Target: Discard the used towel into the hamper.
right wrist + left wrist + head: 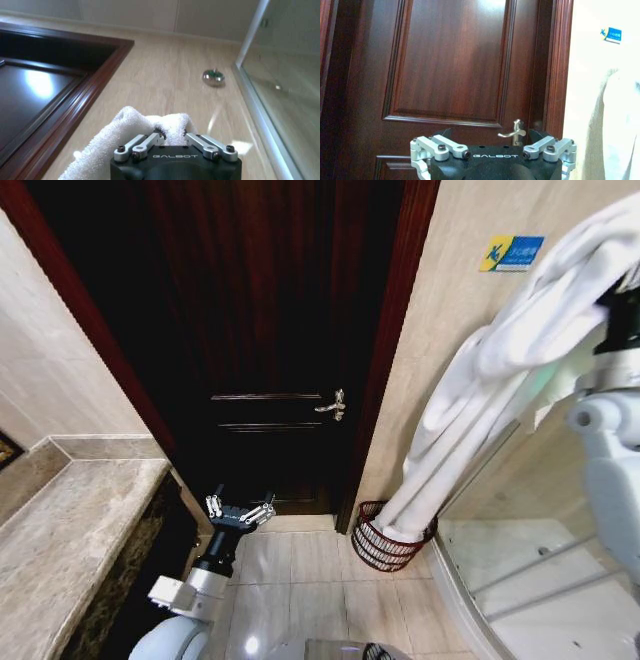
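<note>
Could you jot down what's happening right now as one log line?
right hand: grips white towel, held high | towel's lower end in hamper | left hand: idle, low, facing door

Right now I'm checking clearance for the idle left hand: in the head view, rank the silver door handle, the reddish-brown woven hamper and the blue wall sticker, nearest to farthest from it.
1. Silver door handle, on the dark door, up and right of the left hand.
2. Reddish-brown woven hamper, on the floor, right.
3. Blue wall sticker, high on the right wall.
</note>
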### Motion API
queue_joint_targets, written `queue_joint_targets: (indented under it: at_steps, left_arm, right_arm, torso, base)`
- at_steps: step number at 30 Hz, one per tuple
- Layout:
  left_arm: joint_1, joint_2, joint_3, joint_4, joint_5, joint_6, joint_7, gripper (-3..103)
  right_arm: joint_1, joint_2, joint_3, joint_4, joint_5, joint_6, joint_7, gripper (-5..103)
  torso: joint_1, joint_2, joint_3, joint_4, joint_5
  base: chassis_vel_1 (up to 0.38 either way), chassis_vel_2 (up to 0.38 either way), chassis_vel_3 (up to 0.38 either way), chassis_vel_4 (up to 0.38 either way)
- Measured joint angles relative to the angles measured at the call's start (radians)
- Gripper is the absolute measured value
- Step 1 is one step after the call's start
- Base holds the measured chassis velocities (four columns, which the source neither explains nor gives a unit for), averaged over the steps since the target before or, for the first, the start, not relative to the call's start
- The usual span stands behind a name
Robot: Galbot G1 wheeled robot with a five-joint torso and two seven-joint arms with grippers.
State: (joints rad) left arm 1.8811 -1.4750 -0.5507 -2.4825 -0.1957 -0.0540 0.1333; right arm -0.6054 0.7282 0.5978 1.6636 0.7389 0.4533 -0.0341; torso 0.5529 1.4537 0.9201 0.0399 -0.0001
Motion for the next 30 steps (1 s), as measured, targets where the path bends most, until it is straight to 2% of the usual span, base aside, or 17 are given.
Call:
queue_joint_targets:
  at_steps: [15,23,30]
  left_arm:
    - [0.0,0.0,0.0,0.0,0.0,0.0,0.0,100]
    - [0.0,0.0,0.0,0.0,0.0,0.0,0.0,100]
    - [0.0,0.0,0.0,0.0,0.0,0.0,0.0,100]
  right_arm:
    - [-0.059,0.051,-0.023,-0.068,-0.009,0.069,-0.035,10]
    - [0.048,0.057,-0.079,-0.178,-0.012,0.095,-0.062,10]
    - [0.165,0.089,-0.135,-0.247,-0.019,0.1,-0.072,10]
  torso:
    - [0.0,0.0,0.0,-0.0002,0.0002]
    - [0.0,0.0,0.0,-0.0001,-0.0001]
    - [0.0,0.0,0.0,0.0,0.0]
  base:
    - [0.0,0.0,0.0,0.0]
    - [0.0,0.0,0.0,0.0]
    - [0.0,0.0,0.0,0.0]
